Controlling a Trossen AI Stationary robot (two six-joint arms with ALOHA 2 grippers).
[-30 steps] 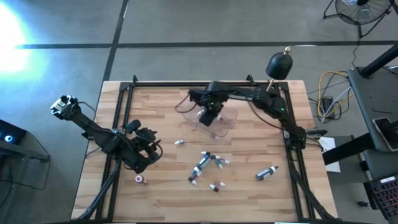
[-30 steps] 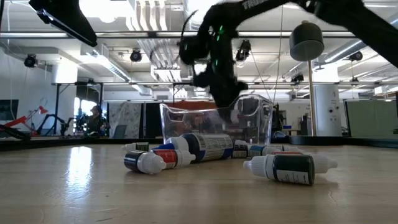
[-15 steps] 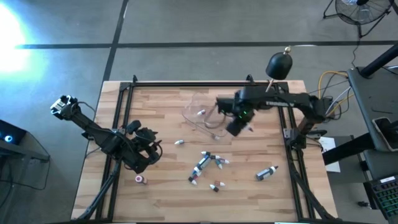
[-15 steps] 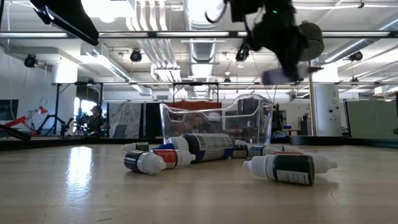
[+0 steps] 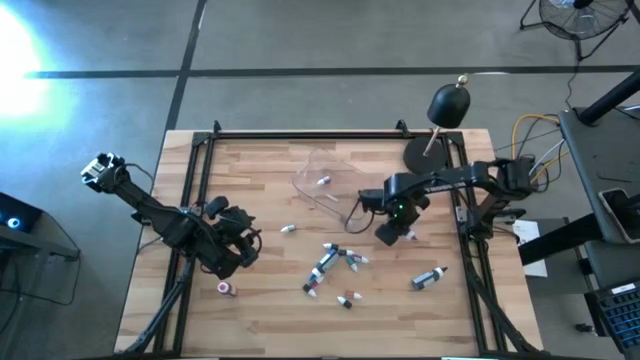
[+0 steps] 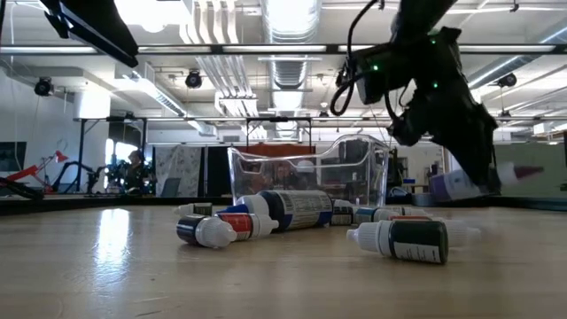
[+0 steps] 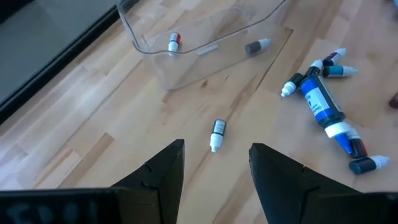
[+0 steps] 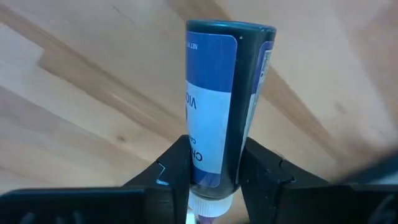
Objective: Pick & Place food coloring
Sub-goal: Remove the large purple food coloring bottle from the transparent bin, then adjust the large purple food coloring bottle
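Right hand: pinching one violet-labelled food coloring bottle above the counter, beside the clear tray. Left hand: spread, empty, at the counter's left edge.

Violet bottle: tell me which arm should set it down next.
Right. Its tool is already clamped on the violet bottle, low over bare wood right of the tray. The left tool is open and empty at the table's left.

The high view looks straight down over the whole desk. The low view sits at desktop height, facing level across into the room. Both share the clear tray. Each wrist view looks closely down at the desk's wood.
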